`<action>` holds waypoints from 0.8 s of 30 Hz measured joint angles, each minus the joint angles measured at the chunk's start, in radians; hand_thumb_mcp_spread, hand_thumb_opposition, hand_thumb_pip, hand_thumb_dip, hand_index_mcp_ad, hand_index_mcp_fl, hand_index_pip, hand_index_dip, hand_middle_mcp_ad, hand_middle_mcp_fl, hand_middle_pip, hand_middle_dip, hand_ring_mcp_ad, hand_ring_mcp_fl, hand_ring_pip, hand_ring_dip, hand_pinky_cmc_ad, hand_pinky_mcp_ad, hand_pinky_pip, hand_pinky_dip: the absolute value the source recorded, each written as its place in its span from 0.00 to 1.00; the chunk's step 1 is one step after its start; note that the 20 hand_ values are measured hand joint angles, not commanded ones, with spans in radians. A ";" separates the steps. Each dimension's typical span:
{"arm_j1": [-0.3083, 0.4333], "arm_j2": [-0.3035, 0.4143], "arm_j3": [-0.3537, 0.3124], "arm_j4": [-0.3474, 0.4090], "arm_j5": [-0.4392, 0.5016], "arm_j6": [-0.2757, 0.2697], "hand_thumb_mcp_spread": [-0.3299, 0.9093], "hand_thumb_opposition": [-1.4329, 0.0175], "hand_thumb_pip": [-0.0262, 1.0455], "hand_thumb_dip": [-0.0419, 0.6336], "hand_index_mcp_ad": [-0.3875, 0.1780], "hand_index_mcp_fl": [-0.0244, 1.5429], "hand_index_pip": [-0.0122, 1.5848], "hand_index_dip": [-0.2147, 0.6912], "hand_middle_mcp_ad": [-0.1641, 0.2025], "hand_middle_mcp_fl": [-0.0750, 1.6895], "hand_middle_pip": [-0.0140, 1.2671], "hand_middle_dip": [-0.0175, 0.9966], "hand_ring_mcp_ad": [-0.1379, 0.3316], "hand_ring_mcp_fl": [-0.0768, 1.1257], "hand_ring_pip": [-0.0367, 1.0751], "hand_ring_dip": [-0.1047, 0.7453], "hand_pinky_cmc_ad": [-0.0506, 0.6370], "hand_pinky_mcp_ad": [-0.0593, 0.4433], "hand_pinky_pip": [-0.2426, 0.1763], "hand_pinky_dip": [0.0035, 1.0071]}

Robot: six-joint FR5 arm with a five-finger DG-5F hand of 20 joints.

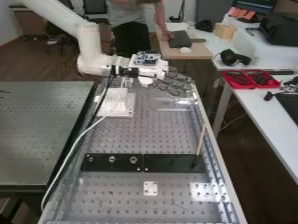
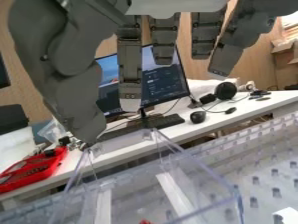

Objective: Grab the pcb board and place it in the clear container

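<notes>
The hand (image 1: 175,85) is released, its fingers extended and empty, over the clear container (image 2: 124,143) at the worktop's (image 1: 120,199) far right, a small red part (image 2: 145,222) visible through the container.

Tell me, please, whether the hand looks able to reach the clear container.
Probably yes: the hand is close to the clear container, its fingers look straight, and nothing seems to stand between.

High view: perforated metal bench (image 1: 159,132); second perforated table (image 1: 40,125) at the view's left. Brown floor (image 1: 40,65), pale wall (image 1: 6,25). White desk (image 1: 256,107) at view's right, wood-topped table (image 1: 193,51) beyond. Wrist view: wood-toned wall (image 2: 189,62) behind desk and lit monitor (image 2: 163,75).
</notes>
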 joint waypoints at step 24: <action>-0.041 0.390 0.009 -0.374 0.006 -0.107 0.47 0.45 0.55 0.34 0.62 0.04 0.16 0.47 0.70 0.05 0.10 0.14 0.75 0.06 0.09 0.14 0.59 0.52 0.25 0.63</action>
